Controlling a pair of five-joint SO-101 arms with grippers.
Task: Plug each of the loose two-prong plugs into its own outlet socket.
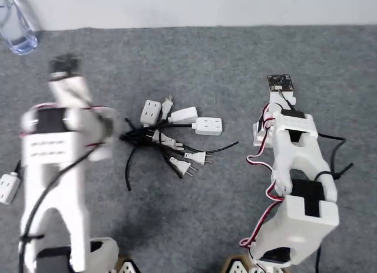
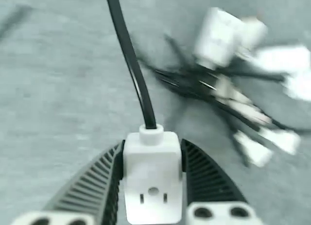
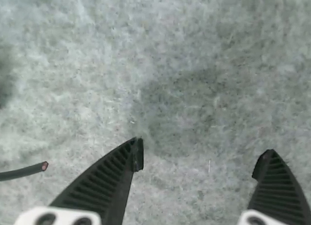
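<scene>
Inspection findings for your attention.

1. The tabletop (image 1: 235,66) is covered in grey carpet-like material.

2. Your left arm (image 1: 50,146) rises from the near edge. Its upper part turns inward toward the middle of the tabletop.

3. Your right arm (image 1: 297,161) stretches from the near edge straight away across the tabletop. It is well apart from the task items.

4. A clear bottle (image 1: 17,25) stands at the far left corner.

5. The black cable tangle (image 1: 144,137) lies between the two arms, nearer your left arm.

6. Three white outlet sockets sit along the tangle's far side: one (image 1: 151,112), a second (image 1: 183,115) and a third (image 1: 208,126). A further white socket (image 1: 8,187) shows at the left edge, beside the left arm.

7. The left jaws are clamped on a white outlet socket, the held socket (image 2: 151,186), one finger on each side. Its slotted face points back at the wrist camera. Its black cord (image 2: 131,64) leaves the far end.

8. The right jaws stand wide apart with nothing between them, above bare carpet.

9. The loose two-prong plugs are all unplugged: one (image 1: 166,105) between the first two sockets, and three (image 1: 168,141), (image 1: 197,158), (image 1: 181,165) on the near side.

10. A cut black cable end (image 3: 24,170) lies near the right jaws.
</scene>
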